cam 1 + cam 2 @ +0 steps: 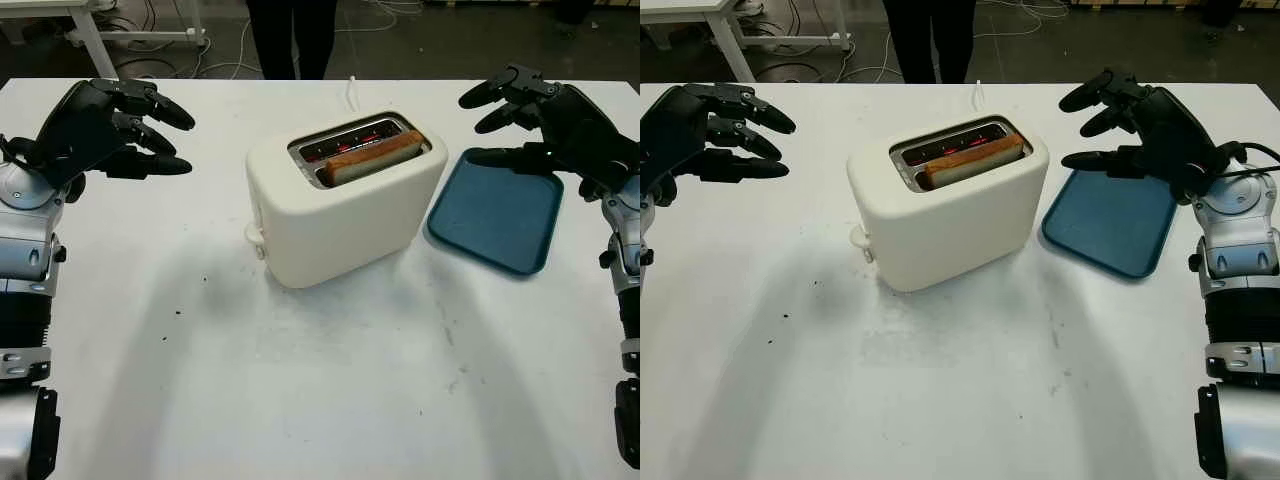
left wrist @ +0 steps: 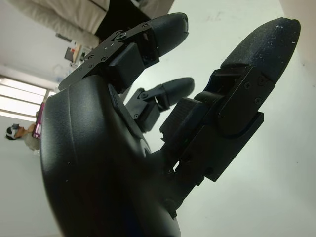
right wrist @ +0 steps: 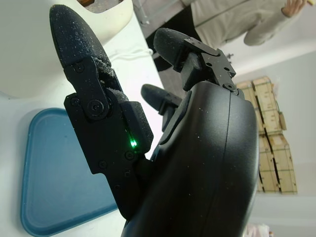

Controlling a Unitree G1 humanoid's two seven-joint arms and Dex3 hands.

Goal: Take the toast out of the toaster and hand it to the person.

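Note:
A cream toaster [image 1: 345, 205] stands in the middle of the white table [image 1: 300, 400]. One slice of browned toast [image 1: 372, 157] sticks up from its near slot; the far slot glows red. My left hand [image 1: 150, 135] hangs open above the table, well to the left of the toaster. My right hand [image 1: 505, 115] is open too, raised to the toaster's right above the blue tray [image 1: 495, 215]. A person in dark trousers [image 1: 290, 38] stands beyond the table's far edge.
The blue tray lies flat just right of the toaster with nothing on it. A white cable [image 1: 352, 90] runs from behind the toaster to the far edge. A white table frame [image 1: 95, 30] and floor cables sit beyond, at the back left.

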